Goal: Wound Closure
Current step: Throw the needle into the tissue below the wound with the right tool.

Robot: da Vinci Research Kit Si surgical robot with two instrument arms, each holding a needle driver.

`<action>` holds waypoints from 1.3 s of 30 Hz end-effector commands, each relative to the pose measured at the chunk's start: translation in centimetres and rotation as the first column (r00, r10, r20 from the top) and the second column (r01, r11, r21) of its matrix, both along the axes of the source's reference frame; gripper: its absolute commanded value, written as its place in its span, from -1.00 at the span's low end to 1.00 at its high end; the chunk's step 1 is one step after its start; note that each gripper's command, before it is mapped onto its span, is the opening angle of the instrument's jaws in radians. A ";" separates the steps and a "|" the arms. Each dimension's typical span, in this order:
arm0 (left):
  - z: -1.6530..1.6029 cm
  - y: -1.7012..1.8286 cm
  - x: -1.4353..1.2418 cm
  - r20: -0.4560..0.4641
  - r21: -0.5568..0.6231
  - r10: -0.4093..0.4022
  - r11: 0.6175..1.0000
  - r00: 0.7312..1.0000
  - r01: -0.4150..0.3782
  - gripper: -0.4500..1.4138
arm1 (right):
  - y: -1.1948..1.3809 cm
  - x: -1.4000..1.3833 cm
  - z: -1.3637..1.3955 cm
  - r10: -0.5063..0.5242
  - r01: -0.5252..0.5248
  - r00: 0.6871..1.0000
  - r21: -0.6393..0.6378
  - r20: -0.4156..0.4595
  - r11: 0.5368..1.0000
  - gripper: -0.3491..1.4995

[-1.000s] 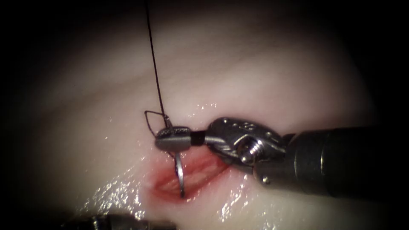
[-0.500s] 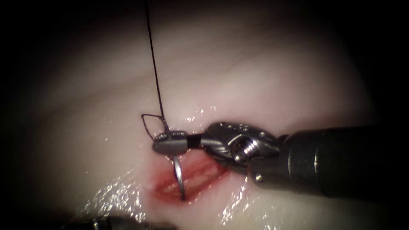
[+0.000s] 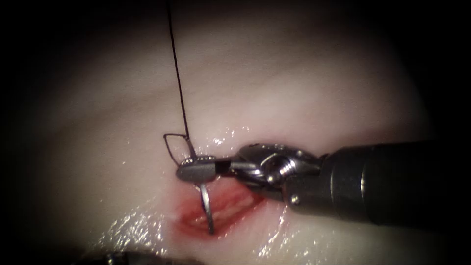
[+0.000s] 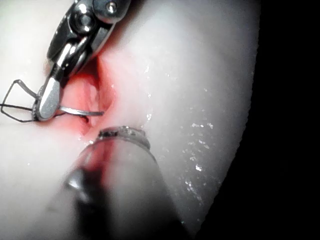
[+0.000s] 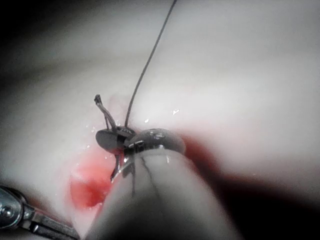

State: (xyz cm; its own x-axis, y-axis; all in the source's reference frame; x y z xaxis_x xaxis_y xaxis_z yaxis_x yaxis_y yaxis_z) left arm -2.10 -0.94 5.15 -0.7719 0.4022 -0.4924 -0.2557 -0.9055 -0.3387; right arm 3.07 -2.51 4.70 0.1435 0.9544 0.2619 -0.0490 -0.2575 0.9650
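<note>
Since 1 s ago our right tool (image 3: 196,170) edged left w/ needle (image 3: 207,208); jaws clamped near its swaged end, tip in cut (image 3: 218,208). Left tool (image 4: 122,134): jaws can't tell.

Needle (image 3: 207,211) over wet tissue (image 3: 304,98)

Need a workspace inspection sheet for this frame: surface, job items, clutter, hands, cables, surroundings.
Surface: tissue wet, with an open cut holding red fluid.
Job's things: needle spans the cut, tip at its near edge; entry into tissue unclear. Thread loops beside the right hand, then runs up.
Clutter: nothing seen.
Hands: right hand shut on the needle near its thread end; left hand by the cut, seems to hold nothing.
Cables: nothing seen.
Surroundings: dark.
</note>
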 end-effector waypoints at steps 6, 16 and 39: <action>0.06 -0.03 -0.05 0.000 0.003 -0.001 1.000 1.000 0.001 -0.96 | -0.05 0.11 -0.05 -0.004 0.005 1.000 0.077 -0.014 0.997 -1.00; 0.07 -0.02 -0.05 -0.001 0.005 0.002 1.000 1.000 -0.002 -0.98 | -0.16 0.15 -0.16 -0.010 0.014 1.000 0.168 -0.025 0.986 -1.00; 0.07 -0.02 -0.04 -0.006 0.005 0.002 1.000 1.000 -0.002 -1.00 | -0.11 0.26 -0.31 0.062 -0.069 0.997 0.287 0.034 0.955 -0.62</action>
State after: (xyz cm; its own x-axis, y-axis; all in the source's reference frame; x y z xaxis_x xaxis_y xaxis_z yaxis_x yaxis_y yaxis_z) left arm -2.09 -0.93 5.16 -0.7757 0.4026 -0.4860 -0.2561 -0.9046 -0.3407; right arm 3.25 -2.59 4.35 0.0543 0.8571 0.5123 -0.0441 -0.5105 0.8587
